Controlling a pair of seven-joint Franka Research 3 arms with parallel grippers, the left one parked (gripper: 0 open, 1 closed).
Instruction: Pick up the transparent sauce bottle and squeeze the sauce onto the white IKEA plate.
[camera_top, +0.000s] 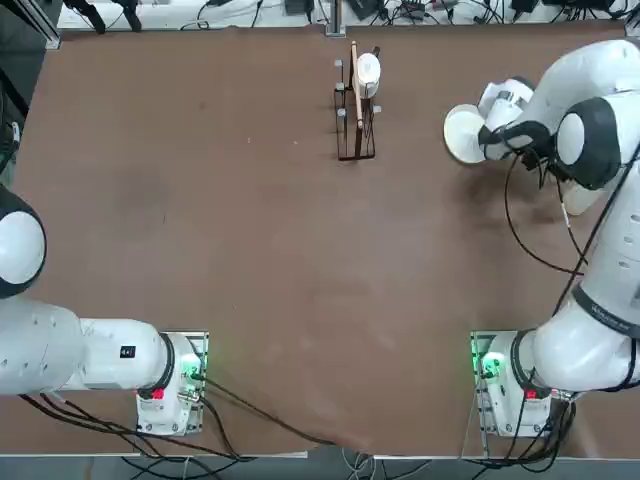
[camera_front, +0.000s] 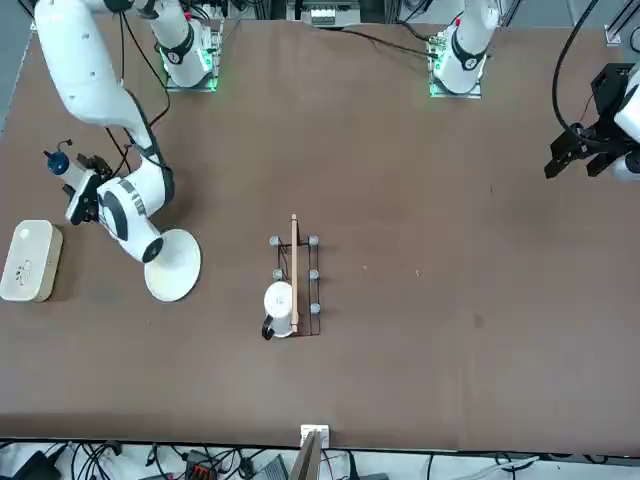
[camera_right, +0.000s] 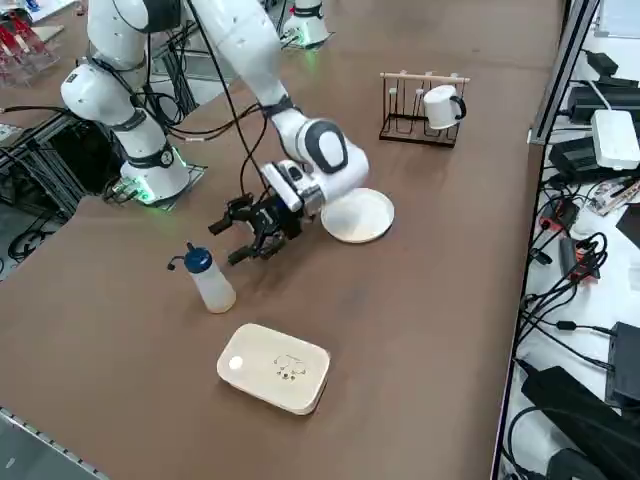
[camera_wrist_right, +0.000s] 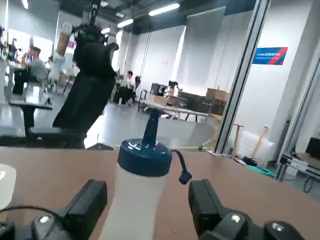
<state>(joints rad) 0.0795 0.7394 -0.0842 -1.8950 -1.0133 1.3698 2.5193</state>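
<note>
Translucent whitish sauce bottle (camera_right: 211, 282) w/ blue cap + nozzle stood upright right in front of the right gripper (camera_right: 247, 236), fingers wide open, holding nothing; white plate (camera_right: 356, 216) sat behind it.

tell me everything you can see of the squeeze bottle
The small translucent whitish plastic squeeze bottle has a blue cap, a thin blue nozzle and a little tethered tip cover dangling beside it. It stands upright on the brown table, near the round white plate and the cream rounded-rectangle dish. The right gripper is aimed at it, fingers open, not touching.
</note>
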